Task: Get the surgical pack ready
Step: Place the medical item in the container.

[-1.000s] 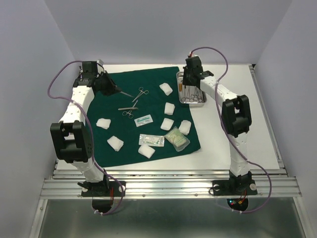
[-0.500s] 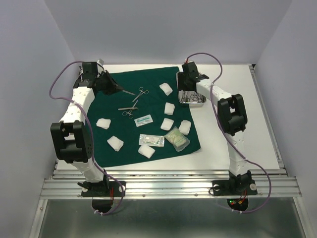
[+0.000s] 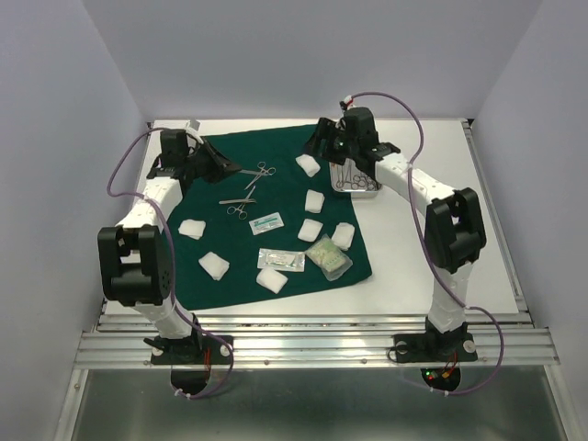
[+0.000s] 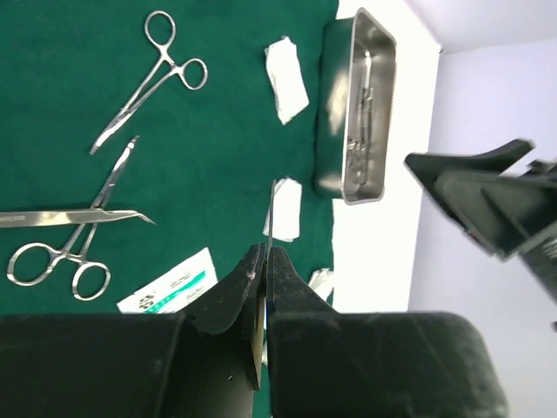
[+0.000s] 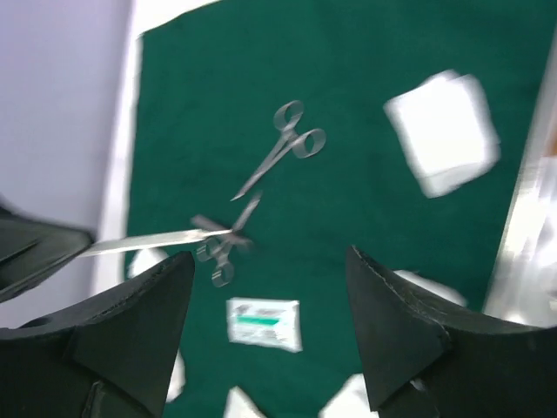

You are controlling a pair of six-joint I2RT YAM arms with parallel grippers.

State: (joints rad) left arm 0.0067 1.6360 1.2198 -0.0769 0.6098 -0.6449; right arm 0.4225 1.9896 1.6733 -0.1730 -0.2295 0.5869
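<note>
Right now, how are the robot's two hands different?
The left gripper is shut; the right gripper is wide open. The left gripper pinches a thin metal tool, while the right gripper holds nothing. The left gripper hangs over the far left part of the green cloth, the right gripper over its far right part, near the steel tray. Both are black with two fingers.

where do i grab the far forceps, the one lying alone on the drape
Pinch the forceps across the narrow shank, just below the rings, coming straight down from above. It lies flat on the drape, so nothing can get under it from the side. The shank is slim, with bare cloth either side for the jaws.
</note>
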